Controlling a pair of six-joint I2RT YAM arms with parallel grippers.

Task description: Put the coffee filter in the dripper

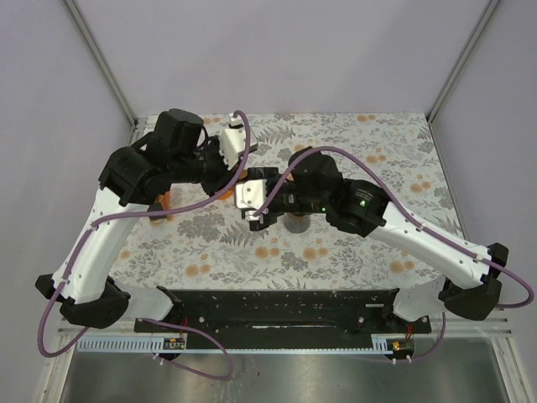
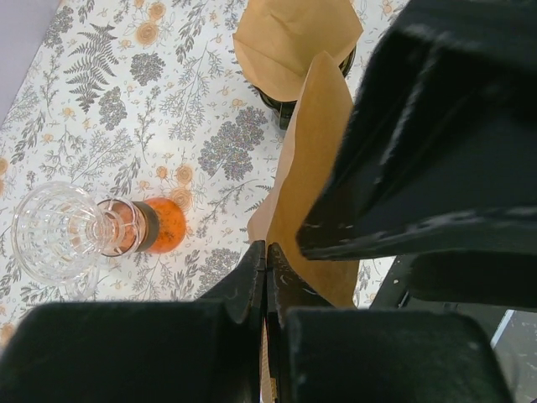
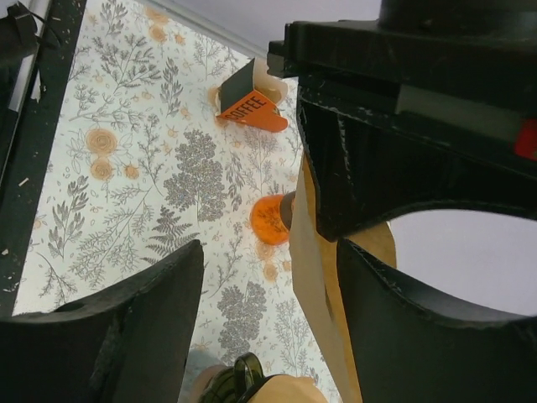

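Coffee filter (image 2: 315,168) hangs clamped in the left tool (image 2: 266,256), just beside the parted right tool (image 3: 268,269).

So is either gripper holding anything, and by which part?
The left gripper pinches the brown paper coffee filter by one edge; the right gripper is open around it.

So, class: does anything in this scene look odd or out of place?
No: one brown filter already sits in the dark holder, and the left hand pinches a second filter. The clear dripper is still empty, so a second filter isn't odd.
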